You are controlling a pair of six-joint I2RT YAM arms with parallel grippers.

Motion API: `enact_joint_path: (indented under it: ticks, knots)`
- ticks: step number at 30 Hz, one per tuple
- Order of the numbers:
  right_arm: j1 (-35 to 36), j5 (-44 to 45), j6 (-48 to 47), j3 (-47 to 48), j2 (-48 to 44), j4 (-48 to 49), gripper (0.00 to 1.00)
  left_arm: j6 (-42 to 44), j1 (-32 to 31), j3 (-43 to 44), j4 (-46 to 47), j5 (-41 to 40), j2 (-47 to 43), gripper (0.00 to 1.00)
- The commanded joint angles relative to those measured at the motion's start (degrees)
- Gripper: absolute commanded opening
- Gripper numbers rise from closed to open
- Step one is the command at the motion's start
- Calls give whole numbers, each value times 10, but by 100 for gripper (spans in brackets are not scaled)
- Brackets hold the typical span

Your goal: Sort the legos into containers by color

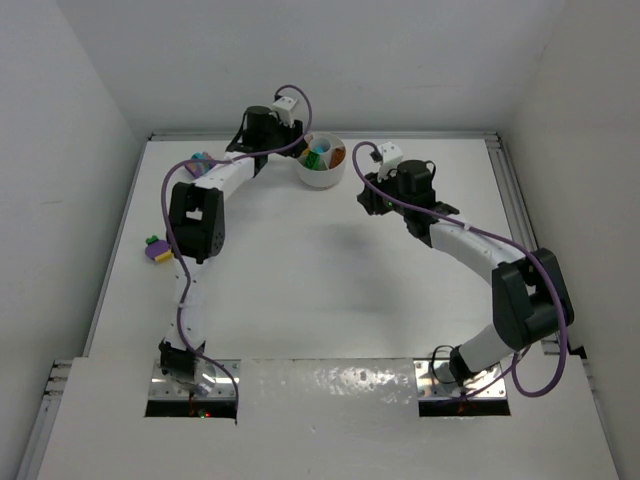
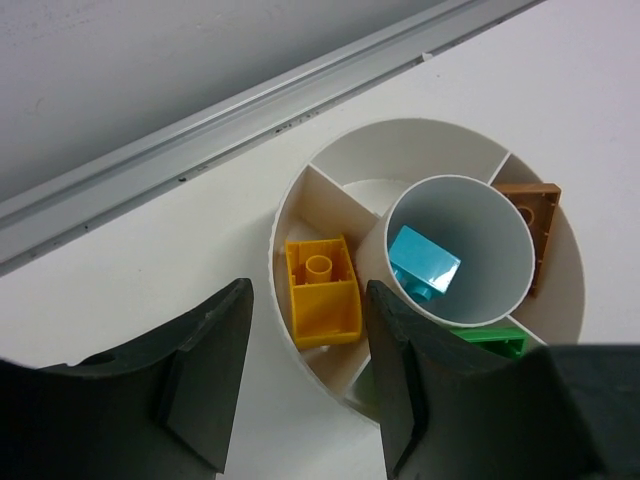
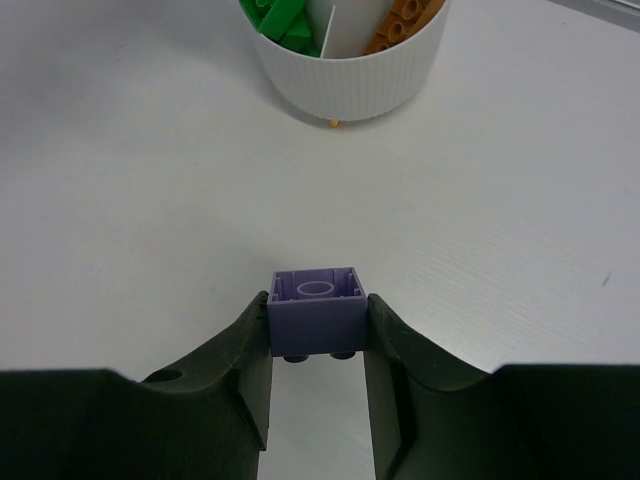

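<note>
- Dish (image 1: 320, 178): one round white dish with a ribbed outer wall, a central round well and curved sections around it. It stands on the white table (image 1: 330, 280) at the far middle, between the two grippers.
- Left gripper (image 2: 306, 310): over the dish's left edge, fingers (image 2: 215, 370) parted, with nothing between them.
- Yellow brick (image 2: 322, 290): lies in a curved section of the dish, studs down, hollow side up. In the left wrist view it shows in the gap between the fingers, below them and apart from both.
- Teal-blue brick (image 2: 423, 262): in the central well, tilted.
- Orange brick (image 2: 530, 220): in a curved section on the far side of the well from the yellow one, leaning on the outer wall.
- Green bricks (image 3: 280, 20): in a curved section next to the orange one's.
- Right gripper (image 3: 318, 330): right of the dish and nearer, above bare table, fingers pressed on either side of one brick.
- Purple brick (image 3: 318, 295): held at the right fingertips, hollow side up, studs down, well apart from the dish.
- Loose bricks, left edge (image 1: 157, 248): a small purple, yellow and green cluster on the table.
- Loose bricks, far left (image 1: 200, 160): a second small cluster beside the left arm; colours are hard to tell.
</note>
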Motion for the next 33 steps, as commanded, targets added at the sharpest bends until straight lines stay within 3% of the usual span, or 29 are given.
enact_joint_path:
  ticks: [1, 5, 9, 17, 22, 24, 27, 33]
  knots:
    - [-2, 14, 5, 38, -15, 3, 0, 7, 6, 5, 14, 4, -59, 47]
    - [-17, 12, 42, 112, 15, -20, 0, 9, 9, 5, 14, -1, -75, 50]
    - [-42, 1, 92, 243, 79, -26, 0, 0, 14, 18, 12, -23, -88, 52]
    - [-48, -22, 146, 544, 319, -40, 0, -5, 51, 16, -60, -47, -135, 52]
    - [-58, -16, 280, 631, 410, 52, 0, -19, 112, -17, -107, 25, -166, 53]
    - [-65, -3, 378, 665, 451, 77, 0, -7, 123, -35, -136, 33, -179, 53]
    - [-69, 5, 453, 711, 501, 74, 0, 41, 133, -65, -166, 18, -198, 53]
    - [-61, 63, 486, 663, 503, 26, 0, 62, 148, -111, -180, -12, -208, 53]
